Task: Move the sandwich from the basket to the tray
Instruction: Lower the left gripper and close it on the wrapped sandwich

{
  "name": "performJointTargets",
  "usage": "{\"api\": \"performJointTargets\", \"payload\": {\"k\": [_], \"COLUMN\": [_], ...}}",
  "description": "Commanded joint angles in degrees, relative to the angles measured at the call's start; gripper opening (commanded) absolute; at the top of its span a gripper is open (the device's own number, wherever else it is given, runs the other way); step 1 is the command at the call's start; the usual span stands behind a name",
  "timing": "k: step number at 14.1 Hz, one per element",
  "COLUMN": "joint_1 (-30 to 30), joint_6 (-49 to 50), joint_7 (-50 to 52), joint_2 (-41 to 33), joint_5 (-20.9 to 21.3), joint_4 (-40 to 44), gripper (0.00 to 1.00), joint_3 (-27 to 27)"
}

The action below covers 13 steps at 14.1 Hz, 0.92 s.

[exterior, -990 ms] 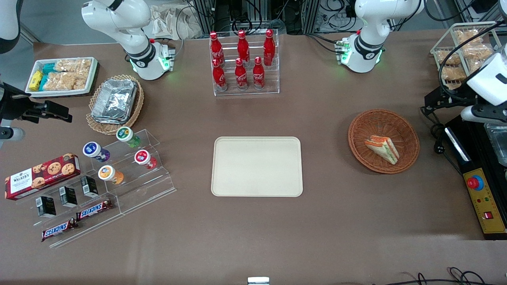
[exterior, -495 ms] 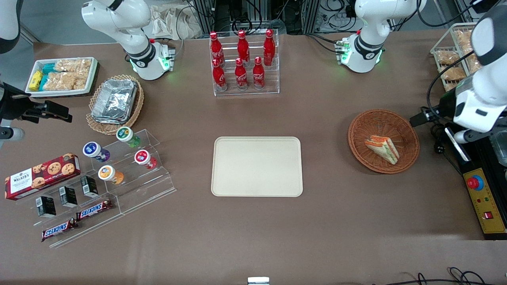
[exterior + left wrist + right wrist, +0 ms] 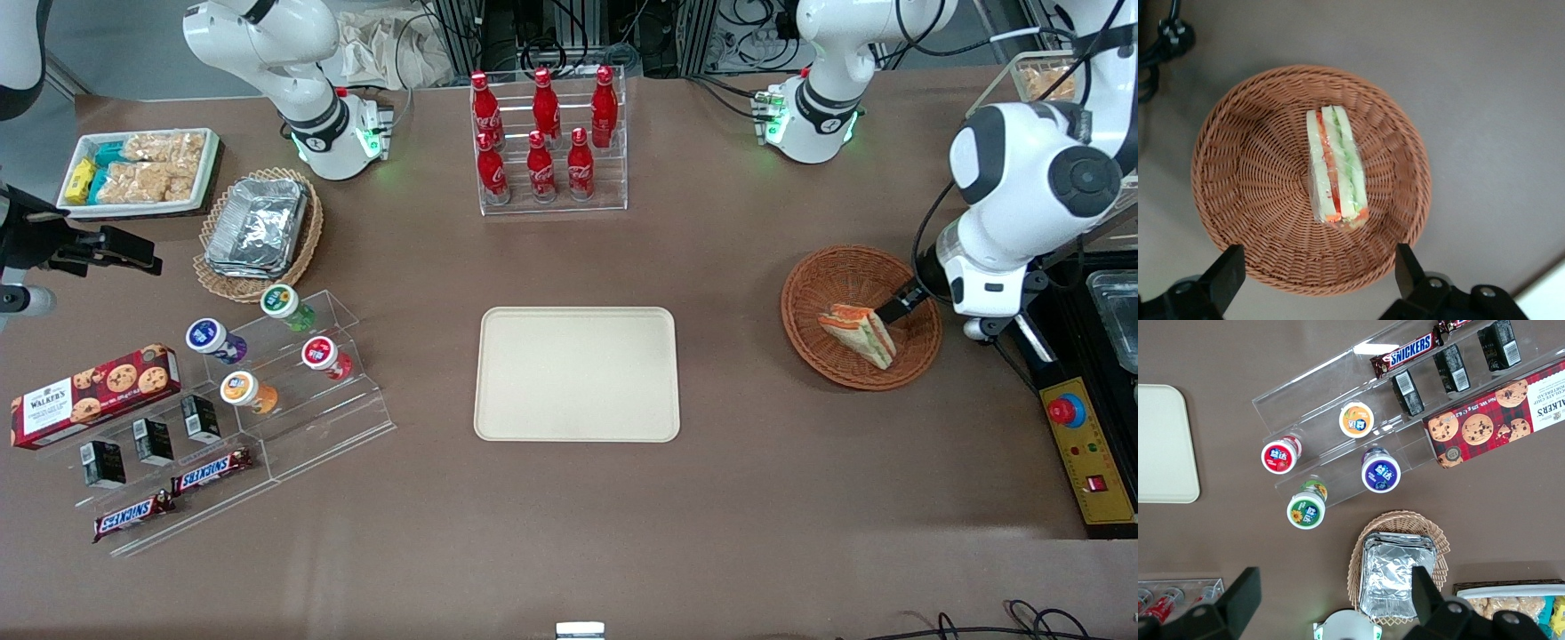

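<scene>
The tray (image 3: 577, 374) lies bare at the middle of the table, well apart from the basket (image 3: 827, 356), which sits toward the working arm's end. The sandwich (image 3: 859, 333) rests in the basket's middle, tipped on its side so the filling layers face up in the wrist view. The likely trouble is the wicker: if the fingers (image 3: 1226, 275) come down too far out they could catch the sloping wall and drag or tip the basket, and a squeeze across the soft bread could crush it or let the wedge slip out. The gripper (image 3: 1315, 277) hangs above the basket, pointing down, spread wide with nothing held, its span broader than the sandwich.
</scene>
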<state>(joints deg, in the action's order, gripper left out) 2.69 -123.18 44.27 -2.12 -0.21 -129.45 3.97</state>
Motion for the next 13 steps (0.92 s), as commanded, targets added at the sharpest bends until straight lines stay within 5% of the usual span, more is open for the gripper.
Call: {"api": "performJointTargets", "payload": {"k": [1,13], "joint_1": [0.12,0.03], "joint_6": [-5.12,-17.70], "joint_7": [8.09,11.80], "joint_2": [4.65,12.05], "joint_5": [1.61,1.61], "joint_4": [-0.19,-4.75], "gripper": [1.00,0.98], "joint_3": [0.16,0.07]}}
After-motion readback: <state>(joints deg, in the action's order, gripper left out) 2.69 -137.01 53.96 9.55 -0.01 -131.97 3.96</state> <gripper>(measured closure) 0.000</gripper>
